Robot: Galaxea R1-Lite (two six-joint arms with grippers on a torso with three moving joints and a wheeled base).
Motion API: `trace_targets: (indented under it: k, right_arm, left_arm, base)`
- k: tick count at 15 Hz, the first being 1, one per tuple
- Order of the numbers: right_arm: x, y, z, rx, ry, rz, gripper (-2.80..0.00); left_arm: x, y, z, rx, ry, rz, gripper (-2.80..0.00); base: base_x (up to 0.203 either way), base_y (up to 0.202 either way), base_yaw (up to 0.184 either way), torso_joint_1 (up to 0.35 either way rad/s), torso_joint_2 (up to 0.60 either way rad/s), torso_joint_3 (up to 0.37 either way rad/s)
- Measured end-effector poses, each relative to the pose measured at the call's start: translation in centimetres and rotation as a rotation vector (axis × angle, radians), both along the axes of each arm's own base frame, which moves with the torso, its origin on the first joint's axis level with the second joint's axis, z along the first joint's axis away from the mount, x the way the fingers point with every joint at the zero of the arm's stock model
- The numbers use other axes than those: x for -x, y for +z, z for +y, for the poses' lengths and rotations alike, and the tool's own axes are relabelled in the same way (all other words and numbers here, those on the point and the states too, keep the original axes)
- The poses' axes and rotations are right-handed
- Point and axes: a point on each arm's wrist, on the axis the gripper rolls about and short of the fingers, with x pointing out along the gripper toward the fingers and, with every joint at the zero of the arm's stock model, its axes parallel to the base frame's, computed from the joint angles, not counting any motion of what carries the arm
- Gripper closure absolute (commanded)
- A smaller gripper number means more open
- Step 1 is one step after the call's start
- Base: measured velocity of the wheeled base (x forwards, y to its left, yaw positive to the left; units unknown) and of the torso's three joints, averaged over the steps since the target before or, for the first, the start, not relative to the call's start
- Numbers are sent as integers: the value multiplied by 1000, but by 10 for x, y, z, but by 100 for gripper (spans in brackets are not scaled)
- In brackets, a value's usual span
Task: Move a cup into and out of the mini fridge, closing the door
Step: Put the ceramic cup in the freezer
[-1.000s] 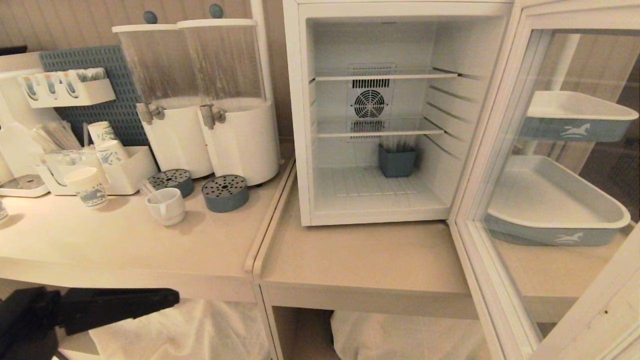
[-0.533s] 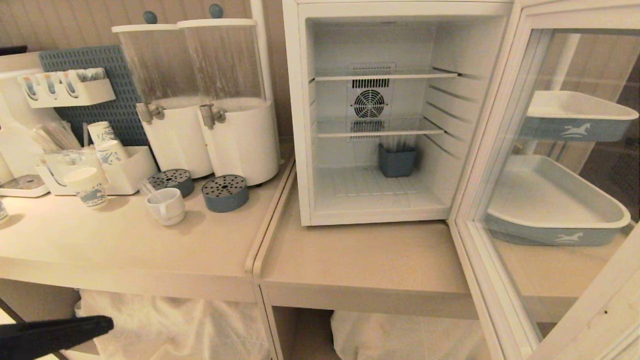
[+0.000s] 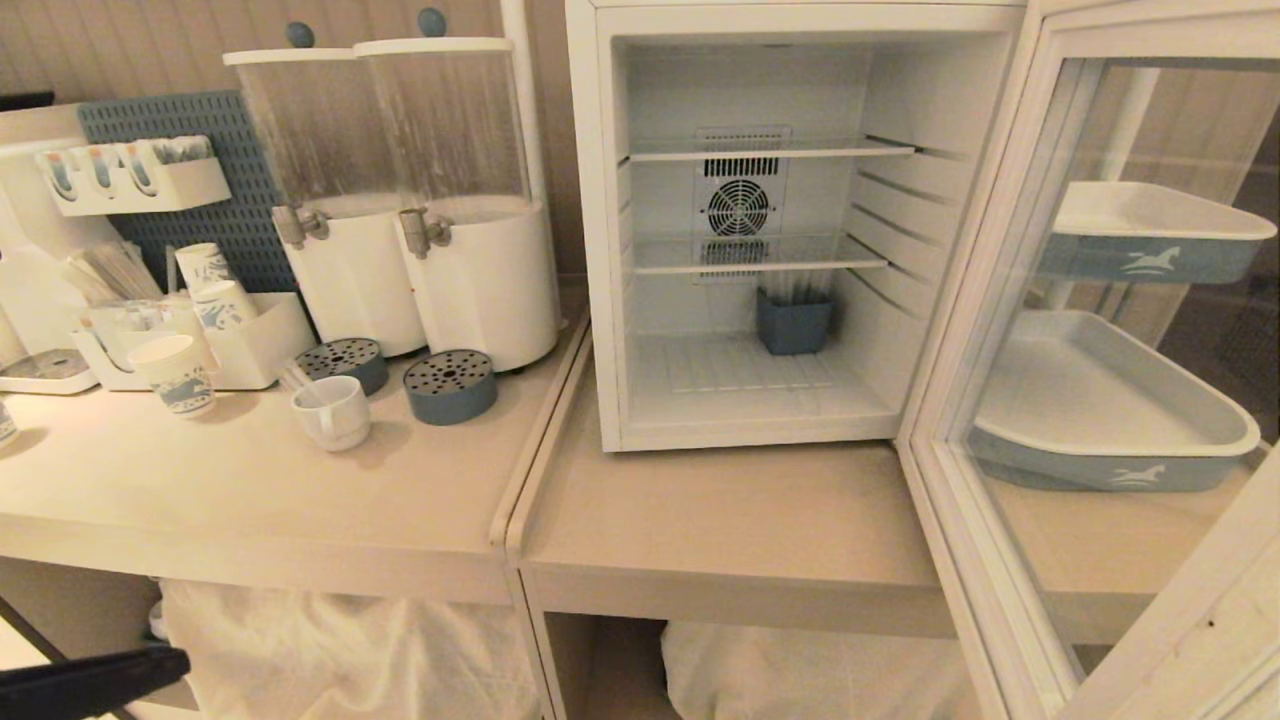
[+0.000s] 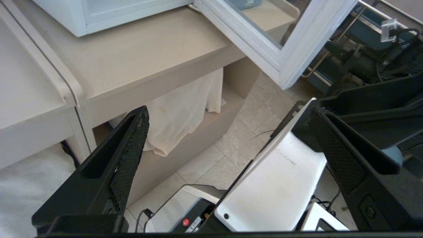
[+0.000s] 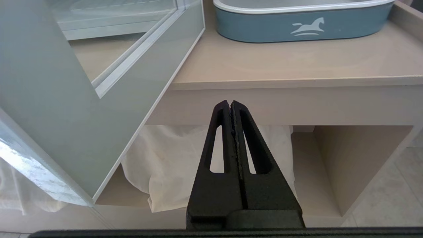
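Observation:
The cup [image 3: 333,412], a small white mug, stands on the left counter in front of the drink dispensers. The mini fridge [image 3: 600,250] stands open with its bottom floor bare but for a small blue bin at the back. Its glass door [image 3: 985,330] is swung wide toward me on the right. My left gripper [image 4: 230,110] is open and empty, low below the counter's front edge, well short of the cup. Only one of its fingers [image 3: 100,678] shows in the head view, at the bottom left corner. My right gripper [image 5: 230,103] is shut on nothing, parked in front of the counter beside the door [image 5: 66,99].
Two white drink dispensers [image 3: 440,200], round drip trays [image 3: 450,385] and patterned paper cups [image 3: 180,375] crowd the left counter behind the mug. A small blue bin [image 3: 793,322] sits at the fridge's back. Blue-and-white trays [image 3: 1110,420] lie behind the door.
My left gripper has sunk and drawn back to the left, so only a fingertip remains in the head view. The cup, the fridge and the door have not moved.

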Motion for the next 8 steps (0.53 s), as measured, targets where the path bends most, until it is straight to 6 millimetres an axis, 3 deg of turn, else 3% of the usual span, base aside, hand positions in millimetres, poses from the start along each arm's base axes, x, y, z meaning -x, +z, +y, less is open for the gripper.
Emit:
trace_targets:
  k: [5,8]
  right_arm:
    - [0,0,0,0,0,-1,0]
    - [0,0,0,0,0,0,0]
  left_arm:
    - [3,-11,4,-20,95,11,0]
    - [13,-18,12,-40,239,39,0]
  base:
    - [0,0,0,0,0,0]
    - [0,0,0,0,0,0]
